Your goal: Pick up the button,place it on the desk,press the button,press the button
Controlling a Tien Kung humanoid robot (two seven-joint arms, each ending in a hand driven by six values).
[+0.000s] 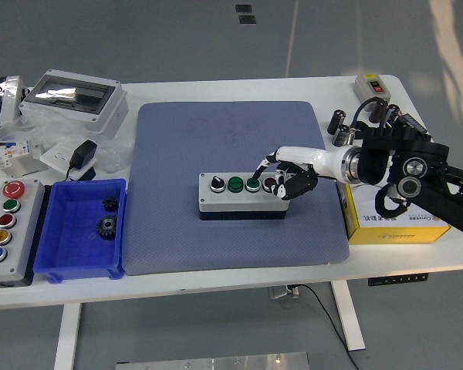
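A grey button box (243,196) with a black selector, two green buttons and a red button lies in the middle of the blue mat (235,185). My right hand (282,173) reaches in from the right over the box's right end. Its white index finger (264,164) stretches out with the tip at the second green button (252,184). Its other fingers are curled above the red button (269,183), partly hiding it. It holds nothing. My left arm is out of view.
A second button box (6,222) lies at the left edge beside a blue bin (81,230) with two gears. A grey enclosure (75,98) and packets lie at the back left. A yellow box (386,220) and small parts (374,112) sit at the right.
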